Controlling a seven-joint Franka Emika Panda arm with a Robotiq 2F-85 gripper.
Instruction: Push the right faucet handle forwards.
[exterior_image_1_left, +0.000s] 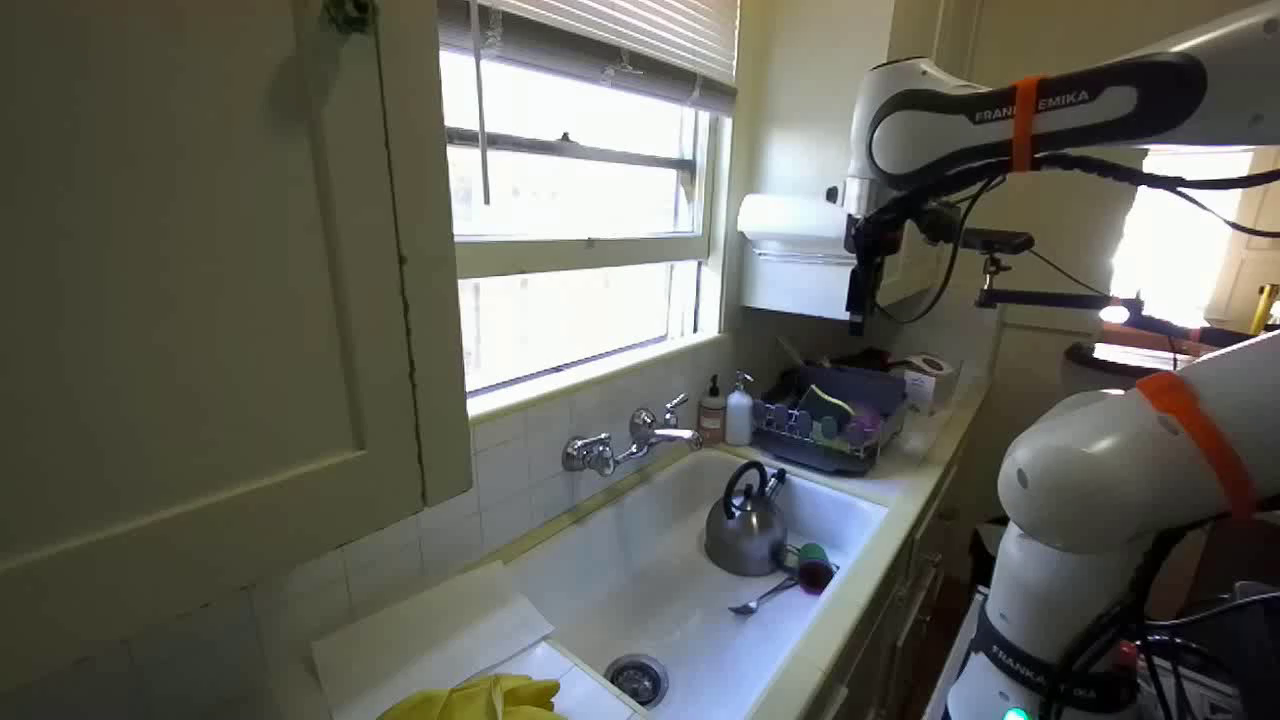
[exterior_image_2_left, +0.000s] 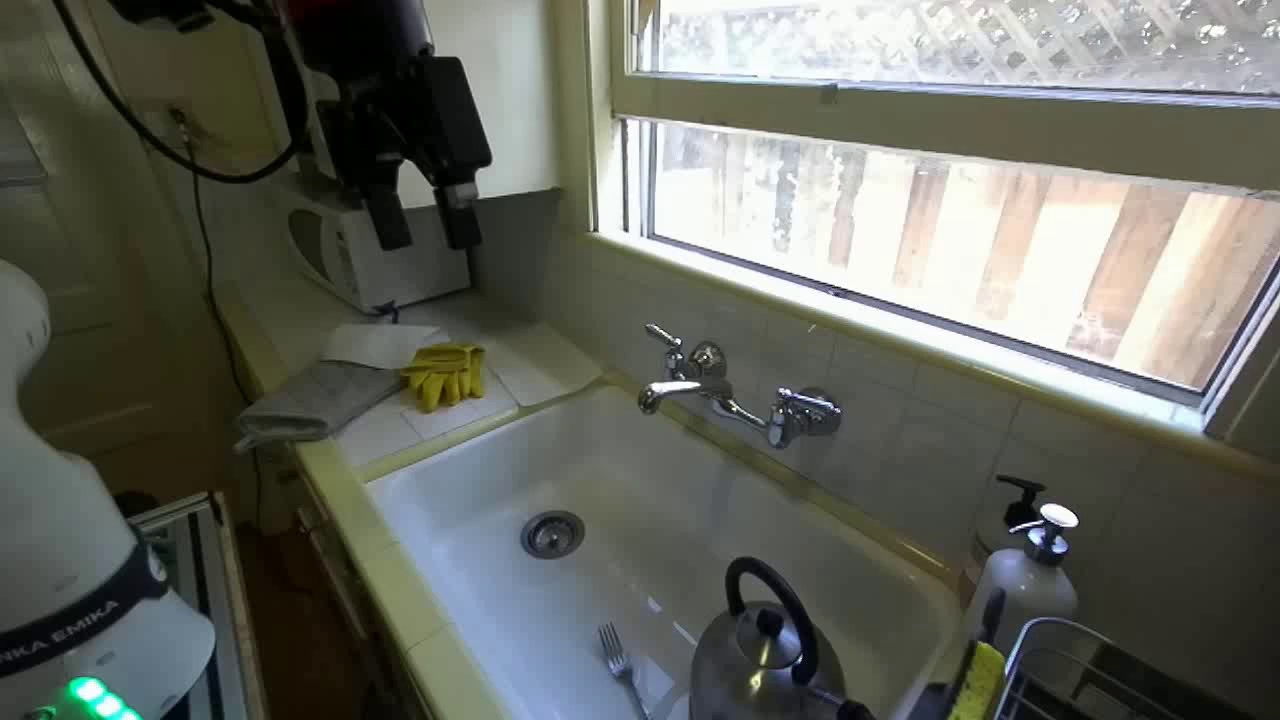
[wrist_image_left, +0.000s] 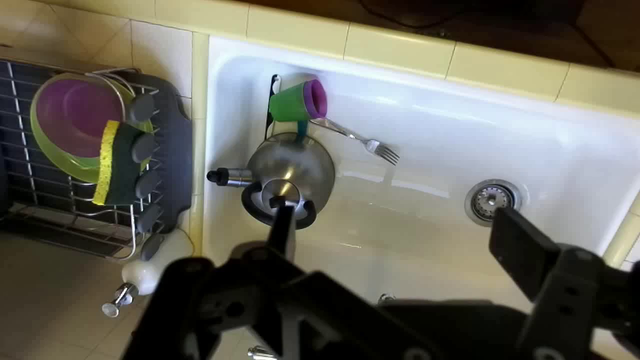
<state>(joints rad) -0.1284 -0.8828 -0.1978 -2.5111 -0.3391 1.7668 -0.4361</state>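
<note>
The right faucet handle (exterior_image_1_left: 674, 408) is a small chrome lever on the wall-mounted faucet, on the dish-rack side. It also shows in an exterior view (exterior_image_2_left: 792, 412), and a chrome tip, seemingly its end, shows at the wrist view's bottom edge (wrist_image_left: 260, 353). The matching left handle (exterior_image_2_left: 664, 338) is on the other side of the curved spout (exterior_image_2_left: 680, 392). In the wrist view the spout's tip (wrist_image_left: 386, 298) shows beside my gripper, which seems to hide the left handle. My gripper (exterior_image_2_left: 425, 235) is open and empty, high above the sink, apart from the faucet.
The white sink (exterior_image_2_left: 480, 480) holds a kettle (wrist_image_left: 300, 160), a fork (wrist_image_left: 372, 145) and a green cup (wrist_image_left: 290, 104). Soap bottles (exterior_image_1_left: 738, 410) and a dish rack (exterior_image_1_left: 830, 425) stand at one end. Yellow gloves (exterior_image_2_left: 445, 375) lie at the other. The window sill (exterior_image_2_left: 880, 310) runs above the faucet.
</note>
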